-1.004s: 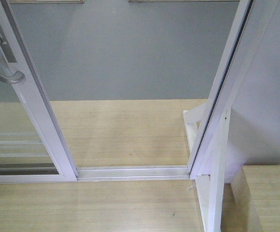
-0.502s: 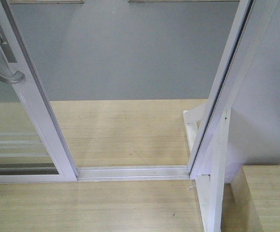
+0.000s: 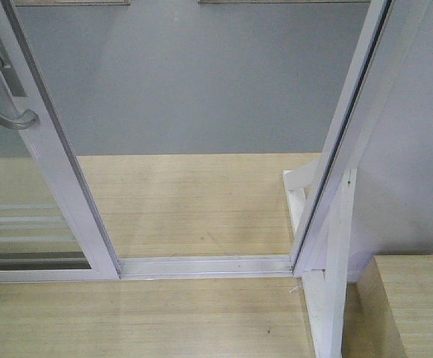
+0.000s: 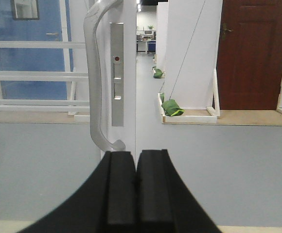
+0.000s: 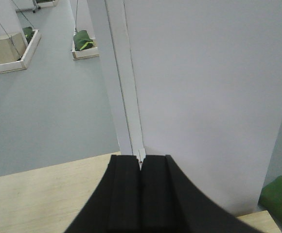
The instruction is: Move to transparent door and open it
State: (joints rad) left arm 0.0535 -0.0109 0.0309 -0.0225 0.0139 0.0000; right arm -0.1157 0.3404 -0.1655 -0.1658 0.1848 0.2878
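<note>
facing the transparent door (image 3: 60, 179), both claws, left gripper (image 4: 135, 182) and right gripper (image 5: 141, 187), sit clenched empty; left should open beside the handle (image 4: 96, 77).

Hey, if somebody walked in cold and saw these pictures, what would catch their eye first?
Probably the curved grey handle on the transparent door, standing at the left of the front view with a wide gap beside it down to the floor track. In the wrist views, the left gripper and the right gripper fill the foreground, jaws shut and holding nothing. A dark red door stands far right.
</note>
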